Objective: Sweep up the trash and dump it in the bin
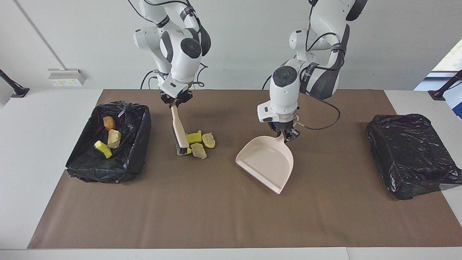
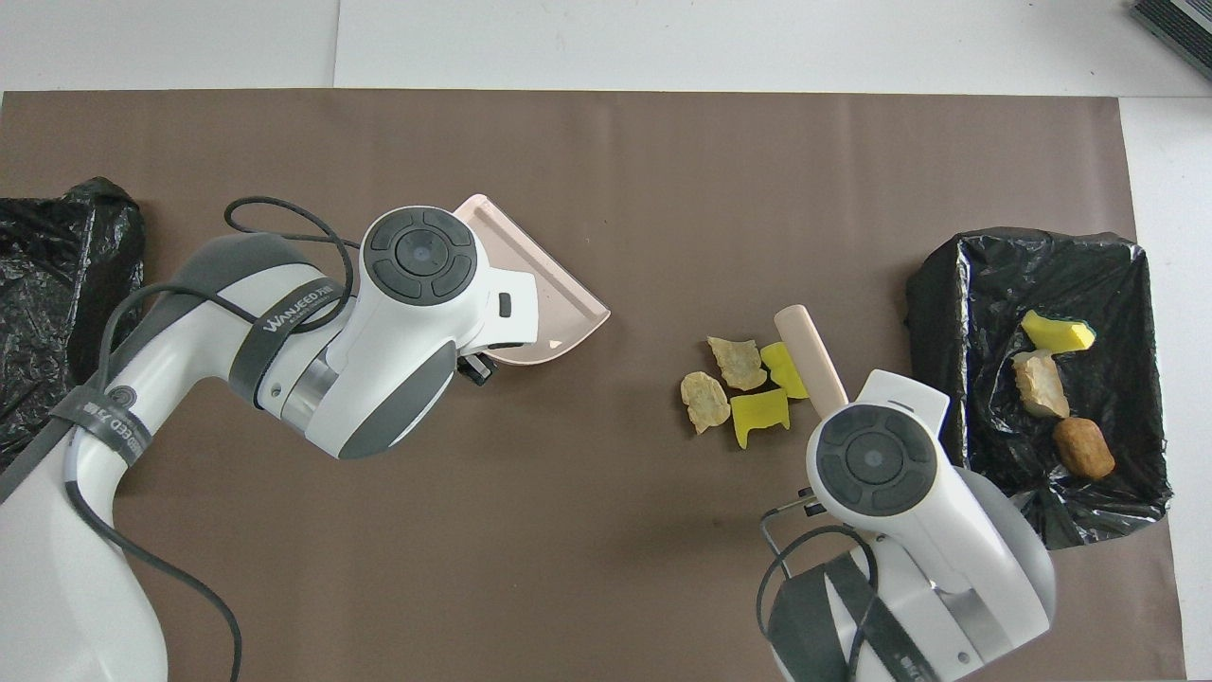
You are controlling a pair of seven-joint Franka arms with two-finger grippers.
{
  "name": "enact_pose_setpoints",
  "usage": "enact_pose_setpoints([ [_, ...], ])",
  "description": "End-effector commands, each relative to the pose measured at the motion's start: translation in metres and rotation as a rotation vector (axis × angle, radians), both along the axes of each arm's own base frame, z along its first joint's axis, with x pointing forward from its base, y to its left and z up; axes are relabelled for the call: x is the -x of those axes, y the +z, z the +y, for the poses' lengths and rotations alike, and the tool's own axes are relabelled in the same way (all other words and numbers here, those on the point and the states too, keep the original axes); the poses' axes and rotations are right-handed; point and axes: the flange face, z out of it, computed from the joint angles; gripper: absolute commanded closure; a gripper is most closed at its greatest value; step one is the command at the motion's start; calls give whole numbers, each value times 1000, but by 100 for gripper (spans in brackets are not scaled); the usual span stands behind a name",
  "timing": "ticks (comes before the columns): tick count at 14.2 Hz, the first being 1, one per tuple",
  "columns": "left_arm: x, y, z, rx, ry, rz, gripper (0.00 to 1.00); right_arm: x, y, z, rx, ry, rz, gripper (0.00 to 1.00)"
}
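Observation:
Several loose trash scraps, yellow sponge bits and tan lumps, lie on the brown mat between the dustpan and the bin. Three more trash pieces sit inside the black-lined bin at the right arm's end. My right gripper is shut on the beige brush, whose bristles touch the pile on its bin side. My left gripper is shut on the handle of the pale pink dustpan, which is turned askew with its mouth angled toward the pile.
A closed black bag lies at the left arm's end of the table. The brown mat covers most of the table top.

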Motion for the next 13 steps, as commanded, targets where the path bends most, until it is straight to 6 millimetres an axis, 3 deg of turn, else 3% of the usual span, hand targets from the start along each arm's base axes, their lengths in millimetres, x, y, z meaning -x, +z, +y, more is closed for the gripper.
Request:
enact_pose_setpoints([
  [1, -4, -3, 14, 22, -141, 23, 100, -15, -28, -8, 6, 14, 13, 100],
  [4, 10, -11, 11, -5, -364, 95, 100, -15, -40, -15, 6, -50, 31, 100],
  [6, 42, -20, -8, -20, -430, 105, 100, -13, -46, -23, 3, -56, 53, 100],
  [9, 82, -38, -35, -23, -515, 83, 100, -3, -54, -9, -105, -165, 85, 100],
  [11, 89, -35, -46, -30, -544, 78, 100, 1, -56, -1, -176, -229, 115, 100],
  [13, 90, -37, -46, -30, -541, 78, 100, 6, -55, 14, -191, -217, 125, 100],
])
